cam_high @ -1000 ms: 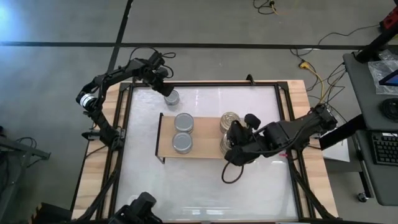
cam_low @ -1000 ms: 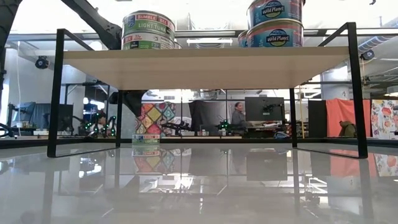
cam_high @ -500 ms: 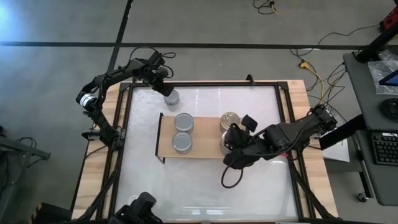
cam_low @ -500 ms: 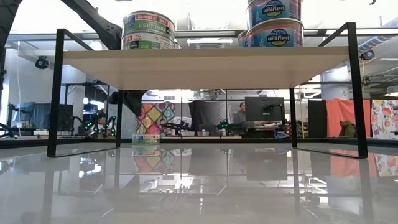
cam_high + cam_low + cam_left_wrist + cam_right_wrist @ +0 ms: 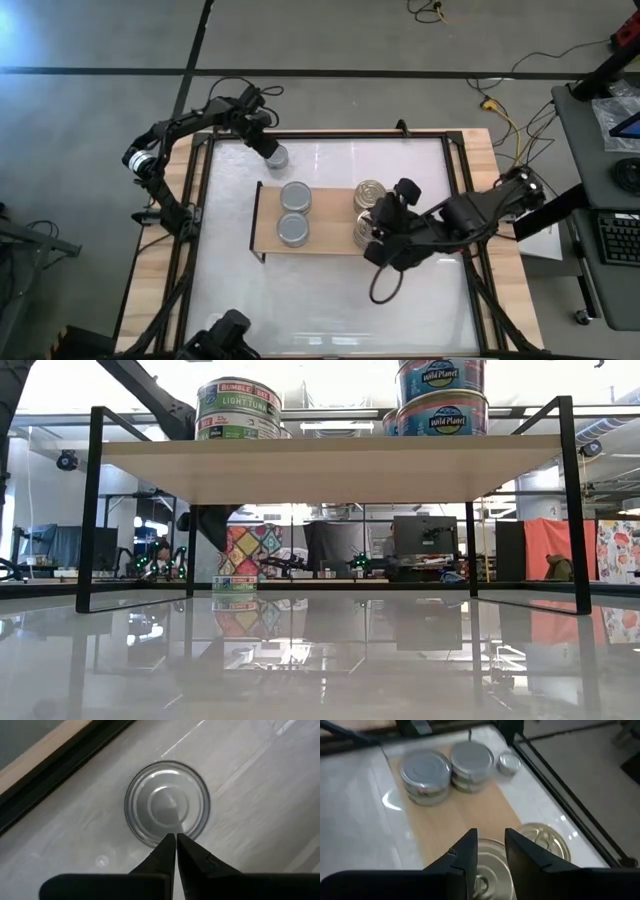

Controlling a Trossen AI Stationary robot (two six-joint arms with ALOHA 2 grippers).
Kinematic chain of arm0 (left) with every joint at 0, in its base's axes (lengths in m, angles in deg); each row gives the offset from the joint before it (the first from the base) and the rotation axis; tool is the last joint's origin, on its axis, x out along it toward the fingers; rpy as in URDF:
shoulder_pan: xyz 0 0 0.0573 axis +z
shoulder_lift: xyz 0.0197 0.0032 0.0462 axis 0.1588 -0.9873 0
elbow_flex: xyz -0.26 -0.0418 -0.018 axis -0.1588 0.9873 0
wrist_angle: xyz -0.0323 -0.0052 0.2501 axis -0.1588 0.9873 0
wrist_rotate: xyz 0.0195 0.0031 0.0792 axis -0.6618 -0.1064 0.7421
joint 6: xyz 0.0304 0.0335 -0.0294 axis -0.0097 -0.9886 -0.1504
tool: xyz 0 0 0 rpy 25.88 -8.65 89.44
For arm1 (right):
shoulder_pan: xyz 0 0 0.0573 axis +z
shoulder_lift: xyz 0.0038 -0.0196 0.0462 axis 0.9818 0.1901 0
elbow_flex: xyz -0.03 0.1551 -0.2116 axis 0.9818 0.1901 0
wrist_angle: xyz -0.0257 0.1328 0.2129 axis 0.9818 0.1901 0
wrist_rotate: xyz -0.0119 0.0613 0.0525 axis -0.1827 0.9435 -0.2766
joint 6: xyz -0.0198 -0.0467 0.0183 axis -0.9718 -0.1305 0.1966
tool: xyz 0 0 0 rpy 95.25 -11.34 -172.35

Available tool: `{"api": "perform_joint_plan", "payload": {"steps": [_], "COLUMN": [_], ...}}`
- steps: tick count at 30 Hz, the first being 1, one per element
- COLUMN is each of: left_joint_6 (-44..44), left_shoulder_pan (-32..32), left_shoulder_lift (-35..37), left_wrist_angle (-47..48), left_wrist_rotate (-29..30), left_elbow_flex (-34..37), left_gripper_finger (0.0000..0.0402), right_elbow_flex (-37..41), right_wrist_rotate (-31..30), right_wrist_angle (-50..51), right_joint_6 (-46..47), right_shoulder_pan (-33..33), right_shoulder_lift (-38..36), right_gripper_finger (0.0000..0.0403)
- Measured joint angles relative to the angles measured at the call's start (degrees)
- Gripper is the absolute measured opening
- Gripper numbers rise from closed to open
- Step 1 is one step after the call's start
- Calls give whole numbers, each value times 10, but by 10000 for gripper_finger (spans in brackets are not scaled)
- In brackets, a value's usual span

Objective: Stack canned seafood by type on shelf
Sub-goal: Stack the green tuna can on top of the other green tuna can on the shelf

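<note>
1. White glossy tabletop [image 5: 330, 290] with wooden border and black frame; grey floor around it, with cables.
2. Shelf [image 5: 325, 235], a light-wood board on black legs, sits mid-table. In the low view its board [image 5: 330, 460] spans the frame on thin black legs.
3. Two silver-top cans [image 5: 295, 196] [image 5: 293, 229] on the shelf's left part, one behind the other; green-label stack in the low view [image 5: 238, 410].
4. Gold-top cans on the shelf's right part: one clear [image 5: 370, 193], the other [image 5: 364, 232] partly under the right arm. The low view shows blue-label tins stacked there [image 5: 443, 400].
5. One loose silver-top can [image 5: 276, 156] on the tabletop behind the shelf, near the far left corner; also seen under the shelf in the low view [image 5: 234, 584].
6. Left gripper [image 5: 175, 837] right above that loose can [image 5: 167, 802], fingers pressed together, holding nothing.
7. Right gripper [image 5: 490, 845] over the near gold can [image 5: 487, 870], fingers parted a little, tips above its lid; cannot tell whether they touch it.
8. Room behind: monitors, colourful panel, orange cloth, bright ceiling.
</note>
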Motion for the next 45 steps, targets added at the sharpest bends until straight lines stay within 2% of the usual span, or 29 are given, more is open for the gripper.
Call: {"api": "perform_joint_plan", "payload": {"steps": [6,12,22,25,35,39,45], "left_joint_6": [-42,-36,-11,-2,34,52,61], "left_shoulder_pan": [1,-2,-14,-14,-13,-13,-13], "left_shoulder_lift": [0,4,4,4,9,20,59], "left_wrist_angle": [-46,-139,-254,-276,-325,-308,-216], "left_wrist_rotate": [-4,-122,-108,-102,-11,2,75], "left_elbow_flex": [49,79,154,171,209,210,212], "left_gripper_finger": [1,1,1,1,1,1,1], "right_elbow_flex": [-16,-16,-15,-15,-15,-15,-15], "right_wrist_rotate": [-4,-4,-5,-5,-5,-4,-3], "right_wrist_angle": [-1,-3,-6,-7,-14,-17,-17], "right_joint_6": [0,9,11,10,10,8,4], "right_shoulder_pan": [31,39,39,39,39,39,39], "right_shoulder_lift": [0,0,0,0,0,0,0], "right_gripper_finger": [81,68,86,91,86,77,69]}}
